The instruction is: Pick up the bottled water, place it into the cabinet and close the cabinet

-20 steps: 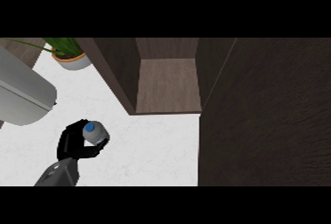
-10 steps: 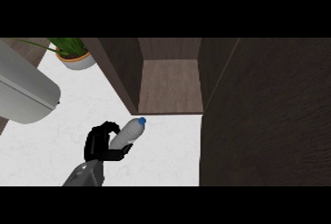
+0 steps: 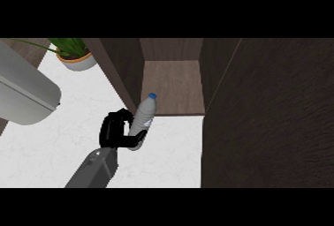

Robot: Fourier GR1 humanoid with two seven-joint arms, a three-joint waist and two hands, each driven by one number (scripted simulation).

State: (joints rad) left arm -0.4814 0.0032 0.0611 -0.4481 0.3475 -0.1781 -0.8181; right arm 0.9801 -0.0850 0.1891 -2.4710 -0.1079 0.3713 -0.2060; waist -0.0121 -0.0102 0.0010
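The left hand (image 3: pixel 112 130) is coming in from the 7 o'clock edge on its grey forearm (image 3: pixel 93 169) and is holding the bottled water (image 3: pixel 142 120) — black fingers are curling round the bottle's lower half, with the thumb side facing away from the cabinet. The bottle is tilting, its base down in the hand and its blue cap (image 3: pixel 152 95) pointing toward 1 o'clock. The cap is showing right at the front left corner of the cabinet's opening, just beside the dark left wall (image 3: pixel 124 66); whether it is already past the shelf's front edge cannot be told from this angle.

The cabinet (image 3: pixel 171 84) is standing open at 12 o'clock of the hand, its brown wooden shelf floor lying bare and lit. A large dark wood panel (image 3: pixel 271 119) is filling the whole 3 o'clock side of the view — it is standing next to the opening's right wall.

The white counter (image 3: pixel 52 145) is spreading under the hand and out toward 9 o'clock. A rounded grey object (image 3: pixel 24 92) is sitting at 9 o'clock, well apart from the hand, and a potted plant (image 3: pixel 75 55) in a pale pot is standing at 11 o'clock, near the cabinet's left wall.
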